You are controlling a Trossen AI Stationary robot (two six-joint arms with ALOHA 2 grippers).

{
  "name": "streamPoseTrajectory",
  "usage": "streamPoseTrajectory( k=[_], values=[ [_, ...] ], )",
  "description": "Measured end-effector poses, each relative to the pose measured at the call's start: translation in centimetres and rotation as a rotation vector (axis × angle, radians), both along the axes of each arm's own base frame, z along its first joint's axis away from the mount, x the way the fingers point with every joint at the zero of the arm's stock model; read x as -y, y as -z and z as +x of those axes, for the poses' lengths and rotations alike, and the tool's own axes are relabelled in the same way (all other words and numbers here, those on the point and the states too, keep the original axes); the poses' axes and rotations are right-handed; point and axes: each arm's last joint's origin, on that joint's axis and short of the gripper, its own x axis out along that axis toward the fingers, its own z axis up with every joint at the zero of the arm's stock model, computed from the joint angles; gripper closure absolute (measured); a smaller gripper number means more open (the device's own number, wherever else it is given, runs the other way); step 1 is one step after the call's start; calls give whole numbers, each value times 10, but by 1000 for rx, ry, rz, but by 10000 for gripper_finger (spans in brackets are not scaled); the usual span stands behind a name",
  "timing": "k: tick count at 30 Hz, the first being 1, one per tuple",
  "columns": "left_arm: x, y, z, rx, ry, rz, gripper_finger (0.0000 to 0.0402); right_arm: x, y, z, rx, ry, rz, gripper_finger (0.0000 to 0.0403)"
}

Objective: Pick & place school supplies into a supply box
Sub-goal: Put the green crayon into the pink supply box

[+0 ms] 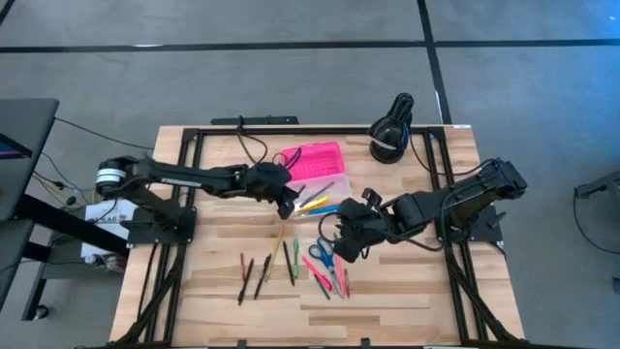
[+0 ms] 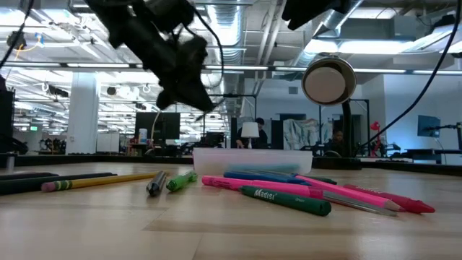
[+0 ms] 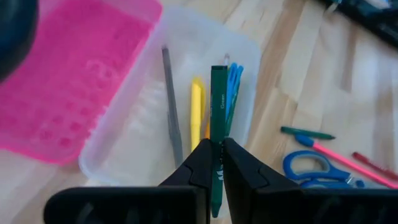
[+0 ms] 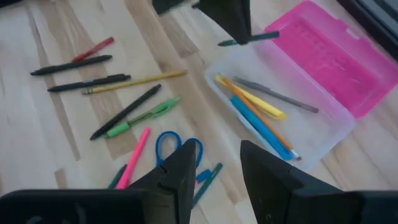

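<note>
Left gripper (image 3: 216,163) clamped on a dark green pencil (image 3: 217,118) marked "Green", above the supply box (image 3: 140,134) clear base. Right gripper (image 4: 214,165) partly open, empty, over the blue-handled scissors (image 4: 177,146) on the surface (image 4: 37,143). A green pen (image 2: 285,200) there reads "Madisi", uncertainly.

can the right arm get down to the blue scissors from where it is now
Probably yes. The right gripper hangs partly open well above the blue scissors, which lie flat on the table with nothing on top. A pink pen and a green pen lie close beside the handles, so it may nudge them.
</note>
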Motion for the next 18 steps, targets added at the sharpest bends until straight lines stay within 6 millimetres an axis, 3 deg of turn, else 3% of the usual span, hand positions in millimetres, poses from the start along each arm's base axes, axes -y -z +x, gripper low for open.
streamPoseTrajectory(
  k=[12, 18],
  values=[
    [-24, 17, 47, -200, 82, 25, 388, -17, 2, -10, -5, 34, 50, 285],
    [-33, 21, 53, -304, 52, 49, 357, -20, 5, -19, -55, 96, 64, 285]
  ],
)
